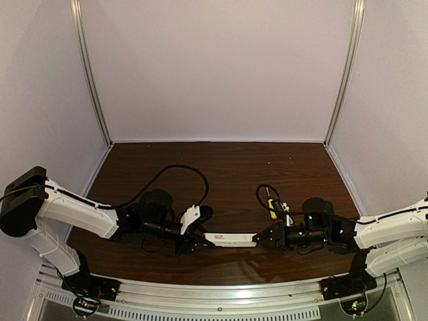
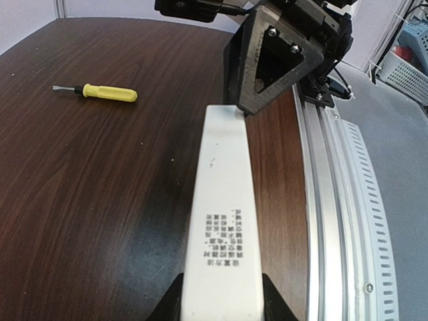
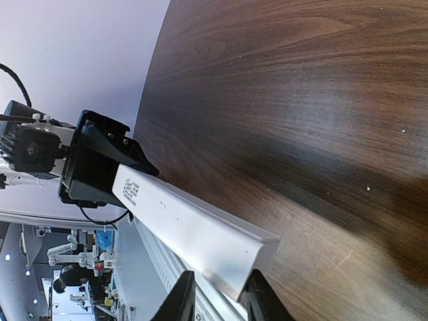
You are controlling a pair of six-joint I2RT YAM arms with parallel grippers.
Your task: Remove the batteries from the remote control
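The remote control (image 1: 231,239) is a slim white bar held between both grippers, just above the table near its front edge. My left gripper (image 1: 199,241) is shut on its left end; in the left wrist view the black fingers (image 2: 170,304) clamp the bar (image 2: 224,200) beside its small dark label (image 2: 225,237). My right gripper (image 1: 263,238) is shut on the right end; in the right wrist view the fingers (image 3: 182,297) pinch the bar (image 3: 194,234). The face that shows is smooth and closed. The batteries are hidden.
A yellow-handled screwdriver (image 1: 273,208) lies on the dark wooden table (image 1: 227,167) behind the right gripper; it also shows in the left wrist view (image 2: 107,92). A black cable (image 1: 180,170) loops over the left arm. A metal rail (image 1: 221,294) runs along the front edge.
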